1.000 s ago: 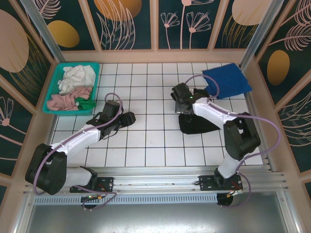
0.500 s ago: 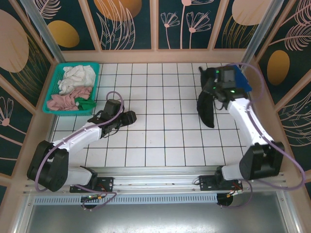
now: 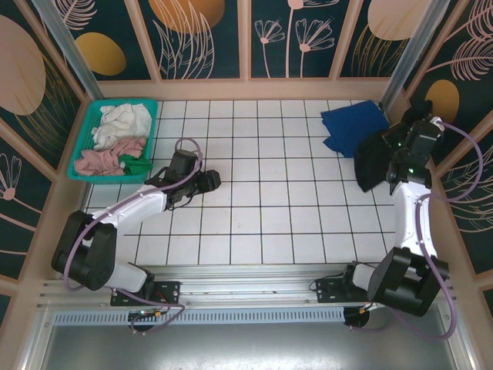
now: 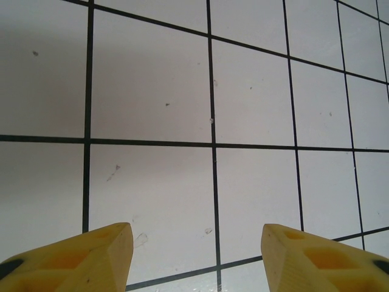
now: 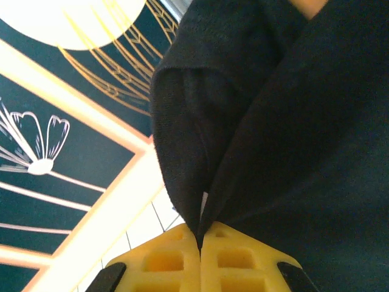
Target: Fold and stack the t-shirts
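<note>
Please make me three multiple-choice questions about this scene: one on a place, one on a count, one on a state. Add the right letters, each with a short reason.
1. Where does the blue shirt lie?
A. At the far right of the table
B. At the near left edge
C. Between the arm bases

2. How many colours of cloths are in the basket?
A. One
B. Three
C. Five

3. What is the state of the right pincer?
A. Open over bare tiles
B. Shut on the black shirt
C. Shut on nothing

Answers:
1 A: the top view shows it in that far right corner.
2 B: white, pink and green pieces lie in it.
3 B: its fingers meet, with black cloth pinched between them.
</note>
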